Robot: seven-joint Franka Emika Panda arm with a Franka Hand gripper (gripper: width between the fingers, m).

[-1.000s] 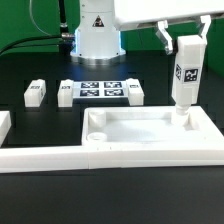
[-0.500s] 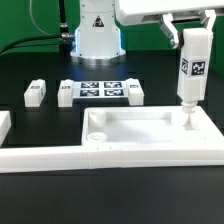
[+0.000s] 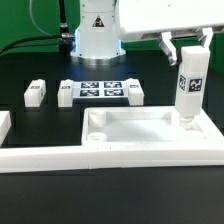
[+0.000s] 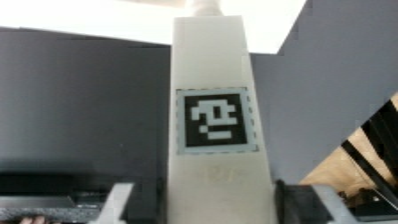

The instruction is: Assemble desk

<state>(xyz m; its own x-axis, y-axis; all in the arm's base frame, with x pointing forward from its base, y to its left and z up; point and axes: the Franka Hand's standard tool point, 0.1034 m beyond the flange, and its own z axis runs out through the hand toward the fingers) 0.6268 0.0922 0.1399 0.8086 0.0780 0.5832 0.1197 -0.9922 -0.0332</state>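
1. The fingers [image 3: 167, 46] pinch the upper end of one leg block [image 3: 190, 85], one finger on each side of it. In the wrist view the same block [image 4: 214, 110] runs straight out from between the two pads, with its black-and-white tag facing the camera.
2. The held leg block hangs upright directly below the fingers. A tag shows on the face turned toward the exterior view.
3. Its lower end is down at the far corner of the tabletop [image 3: 150, 132], on the exterior view's right. I cannot tell whether it is seated in that corner or only touching it.
4. The tabletop lies flat on the black counter [image 3: 40, 125], hollow side up. It reaches from under the fingers toward the exterior view's left.
5. A second leg block [image 3: 136, 92] lies on the counter just beyond the tabletop's far rim, lower than the fingers and toward the exterior view's left of them.
6. A third leg block [image 3: 36, 93] lies on the counter much farther that way, well apart from the fingers.
7. The marker board [image 3: 100, 92] lies flat between those two loose blocks. A small white piece [image 3: 67, 93] sits at its end farthest from the fingers, too small to identify.
8. A long white rail [image 3: 40, 157] runs along the near side of the tabletop, below the fingers and nearer the camera.
9. The arm's base [image 3: 97, 35] stands behind the marker board, toward the exterior view's left of the fingers.
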